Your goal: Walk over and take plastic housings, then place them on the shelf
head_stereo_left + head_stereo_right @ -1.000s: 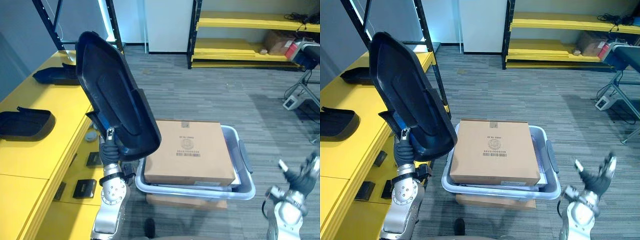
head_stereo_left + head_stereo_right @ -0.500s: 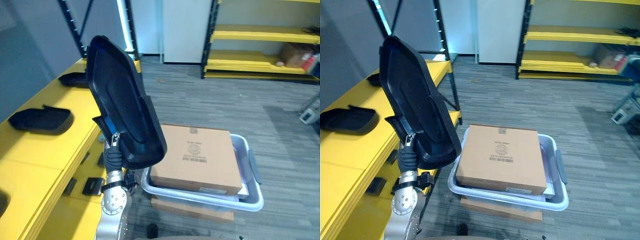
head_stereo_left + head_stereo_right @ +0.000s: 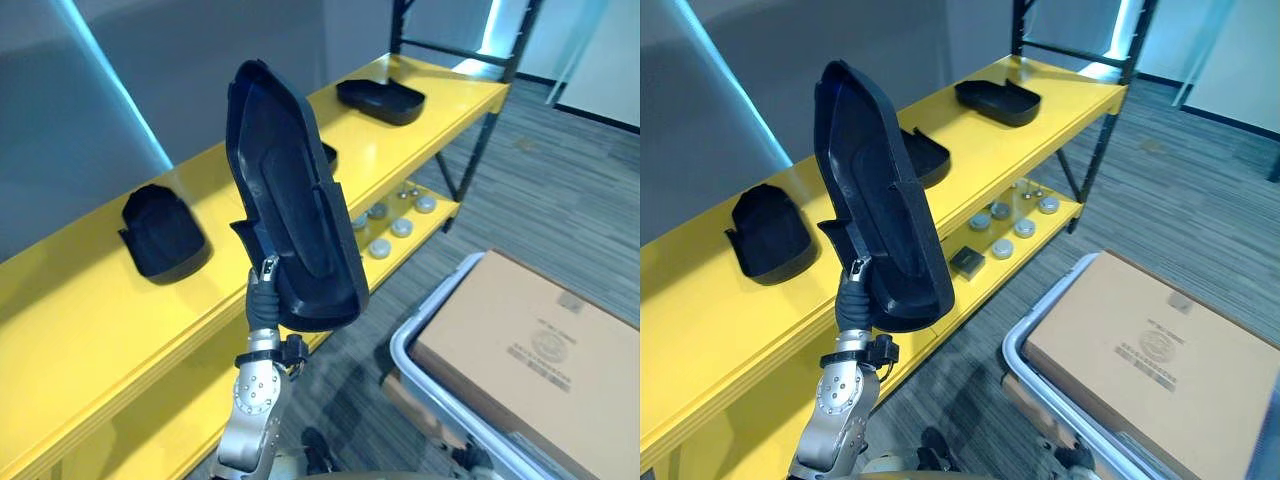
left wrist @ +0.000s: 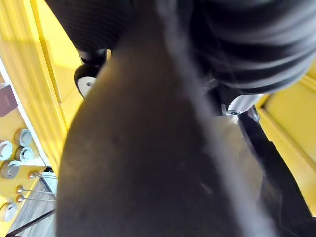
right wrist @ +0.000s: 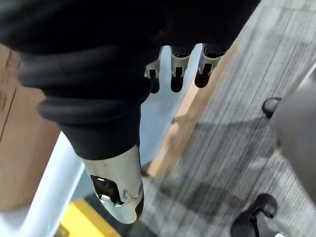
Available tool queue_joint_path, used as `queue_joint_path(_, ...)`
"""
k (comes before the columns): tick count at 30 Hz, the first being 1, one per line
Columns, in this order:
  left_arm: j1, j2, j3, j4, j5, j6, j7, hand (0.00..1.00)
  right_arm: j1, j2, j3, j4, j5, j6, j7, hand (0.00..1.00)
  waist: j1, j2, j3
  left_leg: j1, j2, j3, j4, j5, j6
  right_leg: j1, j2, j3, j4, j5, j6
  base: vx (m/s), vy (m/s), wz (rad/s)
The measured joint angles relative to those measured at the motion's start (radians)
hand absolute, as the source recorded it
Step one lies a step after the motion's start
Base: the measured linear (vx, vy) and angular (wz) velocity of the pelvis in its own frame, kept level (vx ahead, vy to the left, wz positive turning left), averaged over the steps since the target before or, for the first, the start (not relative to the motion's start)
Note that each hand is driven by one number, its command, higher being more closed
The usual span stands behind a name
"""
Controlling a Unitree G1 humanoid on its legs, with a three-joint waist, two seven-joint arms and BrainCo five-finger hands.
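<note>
At the lower end of the black plastic housing (image 3: pixel 290 220), the left robot hand (image 3: pixel 262 296) clenches its edge, holding it upright before the yellow shelf (image 3: pixel 100 320). The right robot hand (image 5: pixel 176 69) hangs released. So top-heavy a hold could tip, or clip the smaller housing (image 3: pixel 160 230) lying there. Earlier the view faced the cardboard box (image 3: pixel 540 340); it has swung shelfward, grip unchanged.

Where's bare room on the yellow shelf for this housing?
Widest bare stretch: top shelf, nearer than the nearest housing; the left hand could set the held housing there. Smaller gap between middle housing and far housing. Round parts crowd the lower shelf.
</note>
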Motion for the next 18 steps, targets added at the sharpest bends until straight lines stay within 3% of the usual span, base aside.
queue_joint_path(1,-0.005,0.010,-0.005,0.004,0.001,0.000,0.001,1.00,-0.006,0.003,0.021,-0.003,-0.009,0.000,0.000,0.00,-0.009,0.002,0.002,0.021,-0.016,-0.034,-0.025,-0.002,-0.002,-0.061,-0.001,0.151,0.093,-0.019,-0.056,0.20,0.138,0.50)
queue_joint_path(2,-0.017,0.025,-0.003,0.014,0.002,0.000,0.004,1.00,-0.005,0.010,0.027,-0.014,-0.017,0.000,0.000,0.00,-0.014,-0.007,0.011,0.050,-0.030,-0.058,-0.065,0.006,-0.012,-0.125,0.048,0.304,0.121,-0.072,-0.025,0.20,0.121,0.59)
queue_joint_path(4,-0.019,0.034,0.000,0.037,0.003,0.000,0.009,1.00,-0.002,0.008,0.037,-0.044,-0.019,0.000,-0.003,0.00,-0.015,-0.012,0.018,0.096,-0.054,-0.101,-0.123,0.020,-0.020,-0.202,0.104,0.422,0.112,-0.113,-0.012,0.21,0.091,0.64)
queue_joint_path(6,-0.014,0.036,0.006,0.040,0.004,0.000,0.018,1.00,0.006,0.004,0.050,-0.060,-0.025,0.000,-0.018,0.00,-0.032,-0.009,0.025,0.127,-0.070,-0.149,-0.150,0.025,-0.019,-0.277,0.157,0.498,0.070,-0.129,0.004,0.21,0.055,0.80)
queue_joint_path(8,-0.015,0.037,0.018,0.040,0.004,0.000,0.024,1.00,0.019,-0.002,0.063,-0.087,-0.024,-0.003,-0.019,0.00,-0.057,-0.010,0.028,0.153,-0.086,-0.219,-0.154,0.035,-0.018,-0.358,0.243,0.681,0.002,-0.123,0.019,0.23,-0.022,1.14)
queue_joint_path(10,-0.012,0.038,0.029,0.040,0.005,-0.002,0.031,1.00,0.036,0.001,0.065,-0.105,-0.021,-0.005,-0.022,0.00,-0.056,-0.024,0.033,0.179,-0.108,-0.271,-0.142,0.031,-0.025,-0.371,0.258,0.738,-0.054,-0.081,0.037,0.30,-0.104,1.21)
queue_joint_path(11,-0.012,0.039,0.039,0.036,0.005,-0.008,0.045,1.00,0.043,0.007,0.069,-0.111,-0.021,-0.005,-0.021,0.00,-0.052,-0.054,0.042,0.198,-0.128,-0.294,-0.135,0.023,-0.037,-0.369,0.242,0.737,-0.082,-0.002,0.044,0.30,-0.135,1.21)
queue_joint_path(13,0.010,0.023,0.045,0.025,0.005,-0.009,0.054,1.00,0.047,0.008,0.080,-0.117,-0.022,-0.005,-0.021,0.00,-0.028,-0.042,0.038,0.194,-0.113,-0.317,-0.123,0.015,-0.049,-0.344,0.249,0.705,-0.098,-0.010,0.044,0.17,-0.121,0.54)
queue_joint_path(15,0.048,0.012,0.047,0.012,0.005,-0.019,0.064,1.00,0.044,0.010,0.092,-0.123,-0.023,-0.009,-0.019,0.00,0.002,-0.034,0.038,0.195,-0.083,-0.349,-0.131,0.013,-0.085,-0.295,0.283,0.660,-0.169,0.002,0.019,0.19,-0.210,0.29)
queue_joint_path(18,0.085,0.002,0.049,0.011,0.004,-0.019,0.063,1.00,0.046,0.011,0.094,-0.123,-0.023,-0.011,-0.019,0.00,0.002,-0.038,0.037,0.228,-0.064,-0.372,-0.182,0.029,-0.118,-0.240,0.309,0.617,-0.238,0.016,-0.001,0.13,-0.151,0.32)
